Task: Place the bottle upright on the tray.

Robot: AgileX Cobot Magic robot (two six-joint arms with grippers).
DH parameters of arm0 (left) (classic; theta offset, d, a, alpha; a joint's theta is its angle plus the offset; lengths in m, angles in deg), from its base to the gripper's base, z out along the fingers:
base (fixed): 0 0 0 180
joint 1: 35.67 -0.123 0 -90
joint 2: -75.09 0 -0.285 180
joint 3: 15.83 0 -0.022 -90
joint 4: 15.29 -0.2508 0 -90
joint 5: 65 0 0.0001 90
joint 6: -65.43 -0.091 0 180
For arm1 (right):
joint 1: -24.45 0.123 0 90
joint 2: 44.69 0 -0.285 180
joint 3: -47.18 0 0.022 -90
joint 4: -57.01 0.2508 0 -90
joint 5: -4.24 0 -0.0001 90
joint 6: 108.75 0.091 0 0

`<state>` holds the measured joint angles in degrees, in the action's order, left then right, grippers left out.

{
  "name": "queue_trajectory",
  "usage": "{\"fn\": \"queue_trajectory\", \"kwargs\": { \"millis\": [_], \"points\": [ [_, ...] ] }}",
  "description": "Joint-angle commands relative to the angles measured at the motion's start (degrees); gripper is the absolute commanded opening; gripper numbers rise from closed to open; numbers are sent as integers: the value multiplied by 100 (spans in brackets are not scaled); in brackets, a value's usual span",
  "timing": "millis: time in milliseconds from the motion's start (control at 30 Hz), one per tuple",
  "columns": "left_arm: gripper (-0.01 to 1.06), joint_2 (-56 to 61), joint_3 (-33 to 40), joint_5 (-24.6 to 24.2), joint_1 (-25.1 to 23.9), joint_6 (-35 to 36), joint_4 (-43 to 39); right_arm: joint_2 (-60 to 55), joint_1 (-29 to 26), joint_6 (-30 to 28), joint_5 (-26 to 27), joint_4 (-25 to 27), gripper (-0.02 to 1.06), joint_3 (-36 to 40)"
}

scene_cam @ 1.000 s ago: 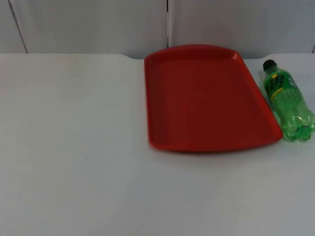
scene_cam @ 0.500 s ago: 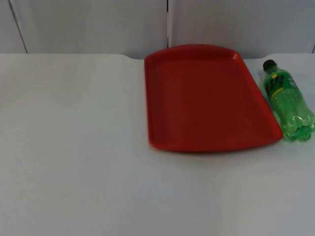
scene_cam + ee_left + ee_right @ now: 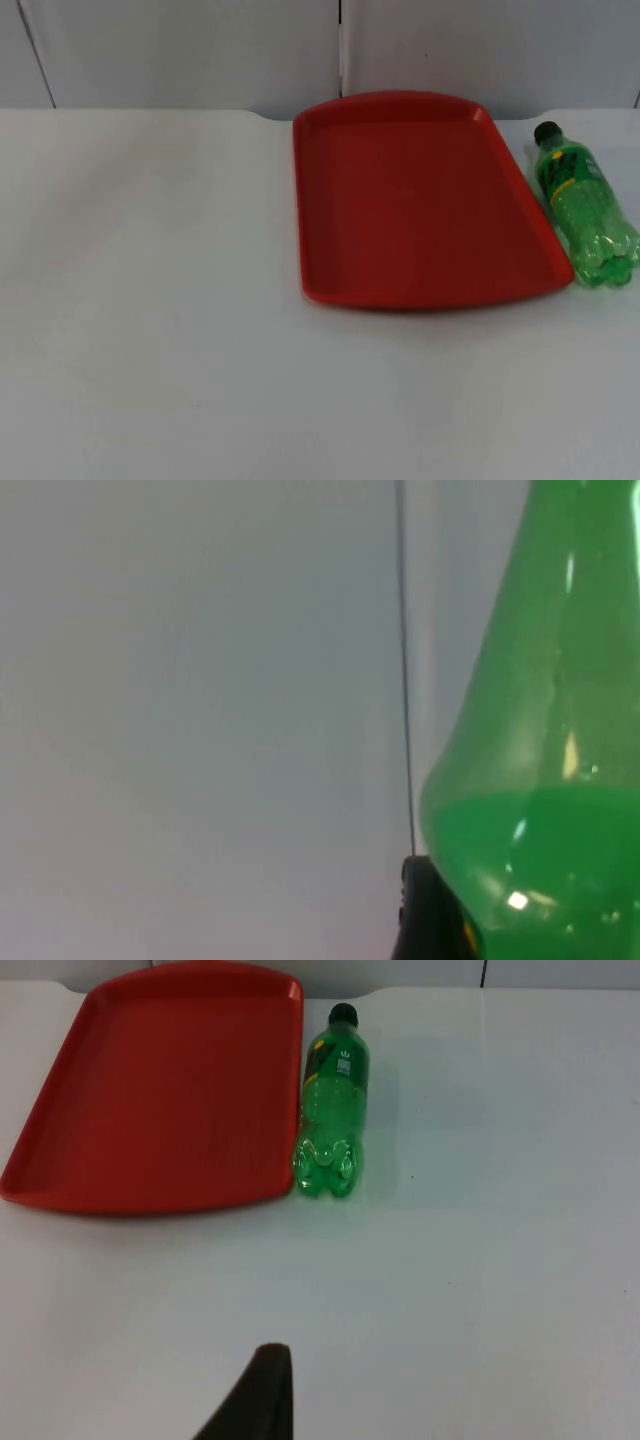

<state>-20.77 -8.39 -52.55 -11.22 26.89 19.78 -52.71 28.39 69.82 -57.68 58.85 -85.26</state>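
Note:
A green plastic bottle point(image 3: 585, 205) with a black cap lies on its side on the white table, just right of the red tray point(image 3: 420, 200). Its cap points toward the wall. The tray holds nothing. In the right wrist view the bottle point(image 3: 333, 1100) lies beside the tray point(image 3: 160, 1090), and my right gripper point(image 3: 255, 1400) hangs over bare table well short of the bottle's base. In the left wrist view a green, translucent bottle-shaped body point(image 3: 540, 780) looms very close in my left gripper point(image 3: 425, 910), against the grey wall. The gripper holds it.
The grey partition wall point(image 3: 200, 50) closes off the back of the table. White table top point(image 3: 150, 300) stretches left of the tray and in front of it. The bottle lies close to the tray's right side.

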Motion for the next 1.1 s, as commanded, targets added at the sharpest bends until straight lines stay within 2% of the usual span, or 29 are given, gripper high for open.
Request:
{"fn": "queue_trajectory", "kwargs": {
  "millis": [0, 133, 167, 200, 233, 300, 400, 433, 467, 567, 600, 667, 767, 967, 1067],
  "points": [
    [0, -56, 12, 201, 29, -8, -146, 23, 11, -53, 20, -17, 105, 7],
    [0, -55, 12, 277, 17, 156, -73, 23, 11, -53, 20, -17, 105, 7],
    [0, -55, 12, 376, 17, 663, -73, 23, 11, -53, 20, -17, 105, 7],
    [0, -55, 12, 376, 17, 663, -73, 23, 11, -53, 20, -17, 105, 7],
    [0, -67, 12, 489, 17, 1035, -147, 23, 11, -53, 20, -17, 105, 7],
    [0, -121, 12, 608, 17, 1266, -389, 23, 11, -53, 20, -17, 105, 7],
    [0, -286, 12, 825, 17, 1782, -1205, 23, 11, -53, 20, -17, 105, 7],
    [0, -286, 12, 825, 17, 1782, -1205, 23, 11, -53, 20, -17, 105, 7],
    [0, -409, 12, 990, 17, 2446, -1749, 23, 11, -53, 20, -17, 105, 7],
    [0, -754, 12, 1586, 9, 3694, -2932, 23, 11, -53, 20, -17, 105, 7],
    [0, -754, 12, 1586, 9, 3694, -2932, 23, 11, -53, 20, -17, 105, 7],
    [0, -985, 0, 2083, 9, 4222, -3508, 23, 11, -53, 20, -17, 105, 7],
    [0, -1318, -38, 2635, 9, 4504, -4067, 23, 11, -53, 20, -17, 105, 7],
    [0, -1713, -65, 2999, 9, 4504, -4003, 23, 11, -53, 20, -17, 105, 7],
    [0, -2195, -322, 3113, 9, 4504, -4144, 23, 11, -53, 20, -17, 105, 7]
  ]
}}
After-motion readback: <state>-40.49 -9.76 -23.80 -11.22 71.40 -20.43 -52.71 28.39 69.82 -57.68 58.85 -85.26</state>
